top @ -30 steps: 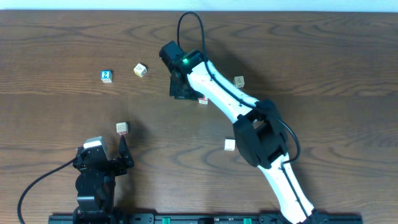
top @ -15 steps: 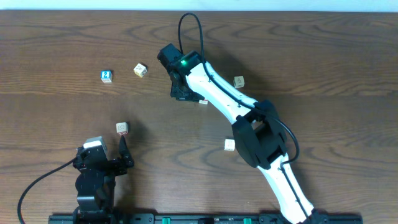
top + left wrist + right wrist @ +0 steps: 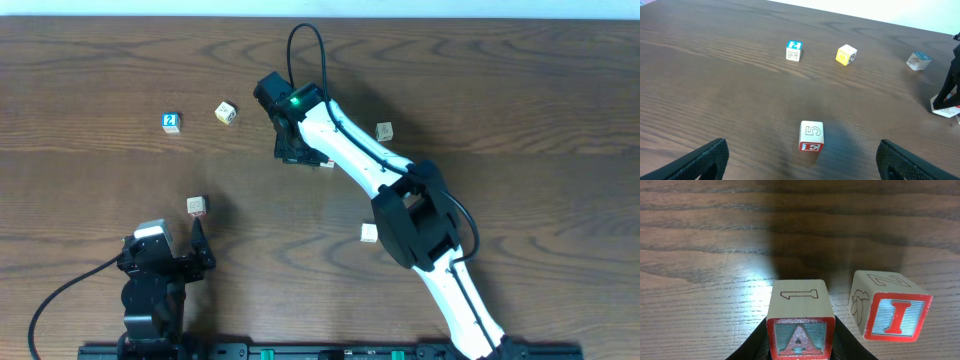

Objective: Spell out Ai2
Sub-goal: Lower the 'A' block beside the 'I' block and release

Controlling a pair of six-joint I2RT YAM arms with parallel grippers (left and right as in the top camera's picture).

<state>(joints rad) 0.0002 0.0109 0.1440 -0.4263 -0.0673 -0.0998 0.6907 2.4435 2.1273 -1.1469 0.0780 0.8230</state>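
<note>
My right gripper (image 3: 801, 352) is shut on a wooden block with a red "A" face (image 3: 801, 325), low over the table. A block with a red "I" face (image 3: 895, 314) stands just to its right with a small gap. In the overhead view the right gripper (image 3: 292, 150) hides the A block, and the I block (image 3: 327, 162) peeks out beside it. The blue "2" block (image 3: 171, 122) lies far left; it also shows in the left wrist view (image 3: 794, 50). My left gripper (image 3: 165, 262) is open and empty near the front edge.
A "5"/"E" block (image 3: 811, 136) sits just ahead of the left gripper (image 3: 801, 167). A yellow block (image 3: 226, 112) lies next to the 2 block. Loose blocks lie right of the arm (image 3: 384, 131) and lower (image 3: 369, 233). A bluish block (image 3: 918, 61) lies far back.
The right wrist has shifted very slightly with the A block. The other blocks and the left arm have not moved.
</note>
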